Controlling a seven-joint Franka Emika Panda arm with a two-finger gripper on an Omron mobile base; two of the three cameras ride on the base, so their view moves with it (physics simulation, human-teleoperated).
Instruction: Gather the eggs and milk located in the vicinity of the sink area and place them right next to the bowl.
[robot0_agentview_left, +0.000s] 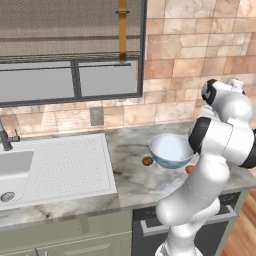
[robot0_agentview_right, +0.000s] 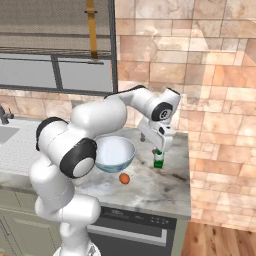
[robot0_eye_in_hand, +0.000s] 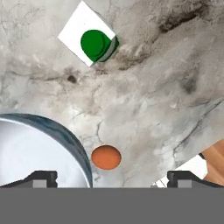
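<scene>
The bowl (robot0_agentview_left: 171, 150) sits mid-frame on the marble surface (robot0_agentview_left: 130, 175) in the left base view; the brown egg (robot0_agentview_left: 147, 161) lies just beside its left rim; the orange egg (robot0_agentview_right: 124, 178) rests near the bowl's front in the right base view, below centre; the milk (robot0_agentview_right: 159, 159), white with a green cap, stands right of the bowl, apart from it; the claw (robot0_agentview_right: 161, 148) hangs over the counter, in line with the orange egg, jaws wide, gripping nothing; the sink (robot0_agentview_left: 50, 167) fills the lower left of the left base view, well apart from the bowl.
</scene>
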